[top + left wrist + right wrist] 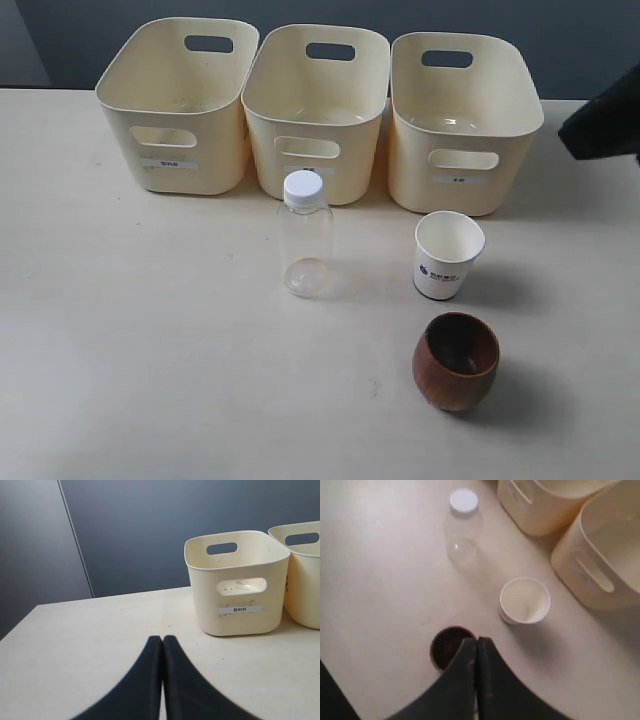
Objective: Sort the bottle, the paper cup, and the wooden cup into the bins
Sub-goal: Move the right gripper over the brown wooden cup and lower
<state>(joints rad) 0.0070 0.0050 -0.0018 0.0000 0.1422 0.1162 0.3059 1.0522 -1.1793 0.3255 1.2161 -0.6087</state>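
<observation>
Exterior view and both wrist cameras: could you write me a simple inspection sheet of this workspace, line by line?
Surface: pale table, faint specks only.
Job's things: bottle upright, capped, looks empty; paper cup upright, open end up; wooden cup upright, nearest the camera; all three apart, none sorted yet. Three bins in a row behind, nothing seen inside.
Clutter: nothing seen.
Grippers: left gripper shut, holding nothing, facing the left bin; right gripper shut, holding nothing, above the wooden cup.
Cables: nothing seen.
Surroundings: dark wall behind the table.

bottle [305, 242] clear plastic | wooden cup [456, 360] (grainy) | bins [318, 108] smooth plastic
</observation>
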